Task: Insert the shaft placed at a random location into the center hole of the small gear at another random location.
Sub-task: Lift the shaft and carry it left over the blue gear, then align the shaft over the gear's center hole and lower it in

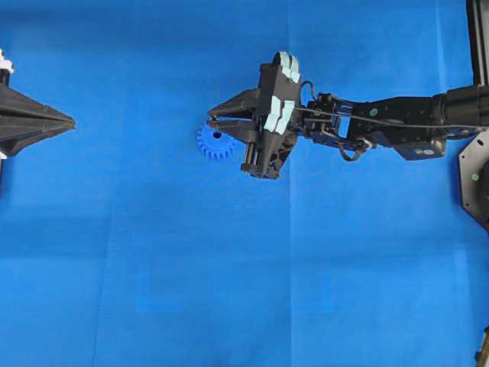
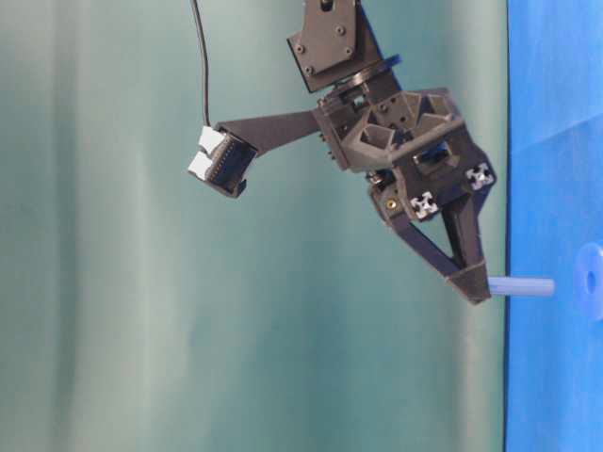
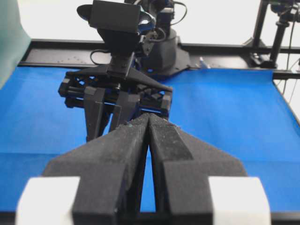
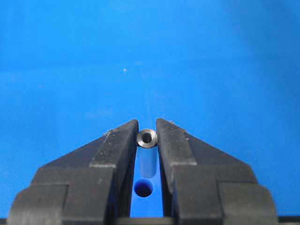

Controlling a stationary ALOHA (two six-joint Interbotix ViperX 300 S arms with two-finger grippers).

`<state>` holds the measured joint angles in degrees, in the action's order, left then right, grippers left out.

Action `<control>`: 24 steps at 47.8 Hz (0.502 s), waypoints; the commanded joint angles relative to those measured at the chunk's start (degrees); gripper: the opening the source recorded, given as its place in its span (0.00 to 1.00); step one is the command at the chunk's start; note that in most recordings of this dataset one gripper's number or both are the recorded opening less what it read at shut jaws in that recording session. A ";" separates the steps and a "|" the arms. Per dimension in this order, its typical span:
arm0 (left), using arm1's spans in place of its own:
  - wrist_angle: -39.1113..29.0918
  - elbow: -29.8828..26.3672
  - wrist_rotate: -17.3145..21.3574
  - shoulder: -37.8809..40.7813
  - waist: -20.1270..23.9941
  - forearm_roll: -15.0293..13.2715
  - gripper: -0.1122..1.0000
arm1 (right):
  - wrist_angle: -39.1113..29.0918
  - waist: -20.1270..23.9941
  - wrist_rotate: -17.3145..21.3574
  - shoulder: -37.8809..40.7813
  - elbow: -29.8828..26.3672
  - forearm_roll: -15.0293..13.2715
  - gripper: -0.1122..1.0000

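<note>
While pinched upright in the right pincer (image 4: 147,133), shaft (image 4: 147,138) points down above small gear (image 1: 215,143), left pincer (image 3: 149,121) pressed together.

Even, bright, diffuse light overall; blue cloth on the bench (image 1: 153,267) shows only faint fold shading. Soft shadow under the right end effector (image 1: 212,118). Left wrist view: background blown out white, near fingers (image 3: 112,154) slightly soft. Right wrist view: shaft (image 4: 147,138) rim glints, far cloth blurred.

A blue-covered table (image 1: 153,267) bears, seemingly flat, the small gear (image 1: 214,143).
</note>
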<state>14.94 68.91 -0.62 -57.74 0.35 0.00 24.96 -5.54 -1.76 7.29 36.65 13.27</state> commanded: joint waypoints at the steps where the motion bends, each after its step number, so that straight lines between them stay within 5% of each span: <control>1: 0.26 -0.70 -0.09 0.26 0.09 0.09 0.10 | 0.26 0.18 -0.09 -0.70 -1.05 0.00 0.13; 24: 0.26 -0.79 -0.09 -0.26 0.09 0.09 0.10 | 0.44 0.35 0.00 2.55 -1.05 0.00 0.13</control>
<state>14.94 68.91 -0.70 -58.27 0.35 0.00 24.96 -5.27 -1.76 10.37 36.65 13.27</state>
